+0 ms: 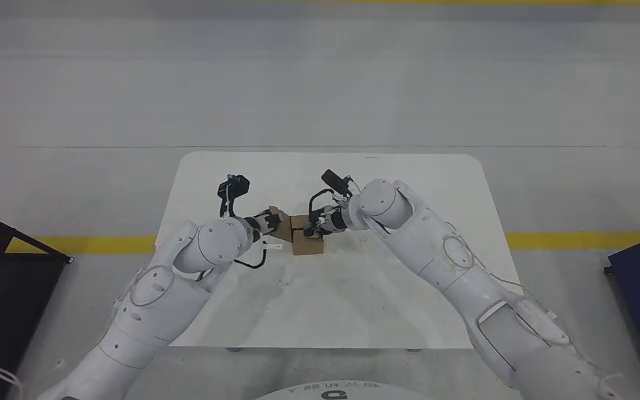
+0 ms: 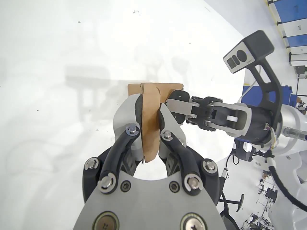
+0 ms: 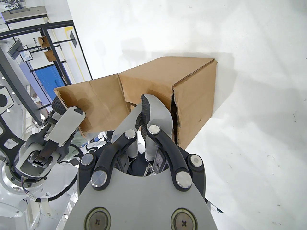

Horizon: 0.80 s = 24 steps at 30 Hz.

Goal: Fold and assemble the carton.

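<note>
A small brown carton [image 1: 306, 238] stands in the middle of the white table [image 1: 400, 300], between both arms. In the left wrist view my left gripper [image 2: 151, 105] is shut on one of the carton's open side flaps [image 2: 150, 125], holding it edge-on. The same flap [image 3: 96, 101] juts out from the carton body [image 3: 172, 80] in the right wrist view, with the left gripper [image 3: 68, 111] clamped at its outer end. My right gripper [image 3: 141, 102] is shut, its tips pressed against the carton's open side beside a torn corner seam. The right gripper [image 2: 178, 100] meets the carton from the side.
The table has open white surface all round the carton, with its edges far from both grippers. Beyond the table are shelving racks [image 3: 48, 44] and blue panels [image 2: 295, 8] on the room floor.
</note>
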{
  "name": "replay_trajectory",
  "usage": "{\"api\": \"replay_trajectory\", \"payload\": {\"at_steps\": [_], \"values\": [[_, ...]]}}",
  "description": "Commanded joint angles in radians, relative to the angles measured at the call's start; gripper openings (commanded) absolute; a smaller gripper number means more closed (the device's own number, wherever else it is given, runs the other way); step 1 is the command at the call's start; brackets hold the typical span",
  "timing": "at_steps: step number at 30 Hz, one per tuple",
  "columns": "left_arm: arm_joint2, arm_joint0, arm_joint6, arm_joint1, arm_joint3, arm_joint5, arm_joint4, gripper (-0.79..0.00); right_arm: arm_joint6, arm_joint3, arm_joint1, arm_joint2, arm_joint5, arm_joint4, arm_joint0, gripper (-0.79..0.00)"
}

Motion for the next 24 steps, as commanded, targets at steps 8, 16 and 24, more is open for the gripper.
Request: {"api": "replay_trajectory", "payload": {"at_steps": [8, 16, 24], "values": [[0.005, 0.001, 0.005, -0.005, 0.008, 0.005, 0.013, -0.785, 0.0, 0.0, 0.0, 0.0, 0.0, 0.0, 0.0, -0.785], [0.003, 0.001, -0.001, -0.007, 0.013, -0.003, 0.02, -0.597, 0.0, 0.0, 0.0, 0.0, 0.0, 0.0, 0.0, -0.785], [-0.068, 0.058, -0.001, 0.005, -0.031, -0.051, -0.011, -0.28, 0.0, 0.0, 0.0, 0.0, 0.0, 0.0, 0.0, -0.785]]}}
